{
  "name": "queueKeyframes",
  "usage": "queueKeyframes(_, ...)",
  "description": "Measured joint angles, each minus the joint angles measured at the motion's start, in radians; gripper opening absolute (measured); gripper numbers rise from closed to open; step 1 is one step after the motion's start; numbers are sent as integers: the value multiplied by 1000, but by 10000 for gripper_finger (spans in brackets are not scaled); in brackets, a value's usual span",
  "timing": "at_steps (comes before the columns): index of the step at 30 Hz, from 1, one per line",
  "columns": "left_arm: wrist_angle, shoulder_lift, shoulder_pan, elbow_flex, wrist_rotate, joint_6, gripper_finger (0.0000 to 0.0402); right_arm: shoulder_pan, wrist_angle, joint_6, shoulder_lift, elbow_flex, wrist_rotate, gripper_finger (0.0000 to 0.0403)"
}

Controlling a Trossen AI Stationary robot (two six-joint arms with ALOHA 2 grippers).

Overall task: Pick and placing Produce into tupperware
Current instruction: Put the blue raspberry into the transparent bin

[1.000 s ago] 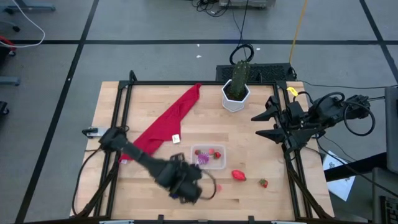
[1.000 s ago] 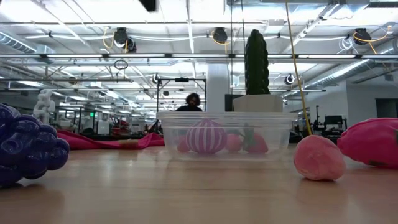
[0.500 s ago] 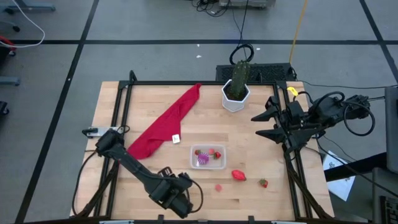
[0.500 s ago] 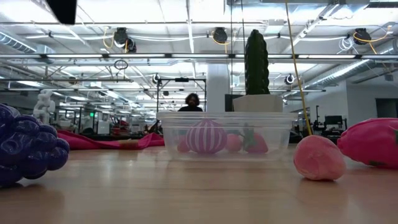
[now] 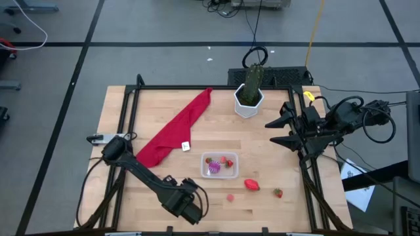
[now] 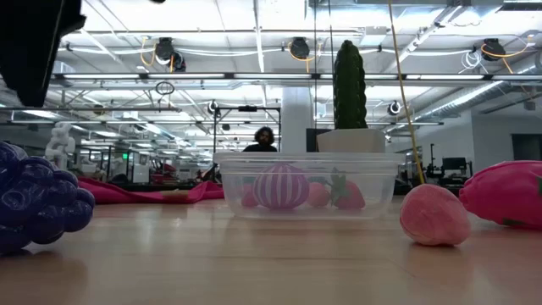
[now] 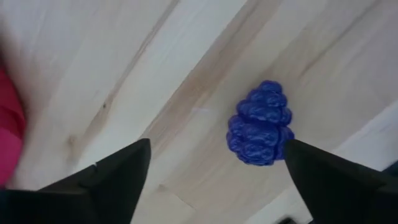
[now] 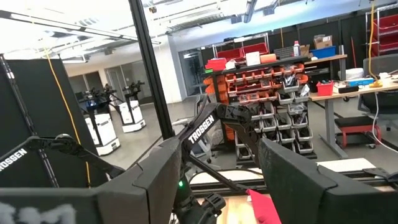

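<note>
While the left gripper point(image 5: 187, 208) hung over the near edge of the table point(image 5: 275, 157), its fingers point(image 7: 106, 177) were spread wide on either side of a purple grape cluster point(image 7: 260, 124) lying on the wood, apparently lined up so a straight descent would bracket it. Nothing sat between the fingers. That cluster was hidden under the arm in the overhead view, so its exact spot on the table was hard to fix.

Clear tupperware point(image 5: 220, 165) stood near the table's middle, well apart from the gripper, already holding a pink striped piece point(image 6: 281, 186) and some small red ones. A pink piece point(image 5: 230, 196), a red one point(image 5: 252, 185) and a strawberry point(image 5: 278, 193) lay loose beside it. Off at the table's right edge, the right gripper point(image 5: 279, 131) waited with fingers apart.
</note>
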Motion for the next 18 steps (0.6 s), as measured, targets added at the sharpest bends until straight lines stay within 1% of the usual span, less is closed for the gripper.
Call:
queueKeyframes(2,0,0,7,-7,36,-41,392,0,0,0,0,0,0,208)
queueKeyframes(4,2,0,9,-8,47,-50,397,0,0,0,0,0,0,208)
queueKeyframes(7,24,0,10,-8,45,-49,391,0,0,0,0,0,0,208)
queueKeyframes(10,85,0,7,-7,42,-37,383,0,0,0,0,0,0,208)
queueKeyframes(13,146,0,2,-7,26,7,377,0,0,0,0,0,0,208)
queueKeyframes(15,168,0,-1,-7,20,36,377,0,0,0,0,0,0,208)
queueKeyframes(18,171,0,-1,-7,14,40,382,0,0,0,0,0,0,208)
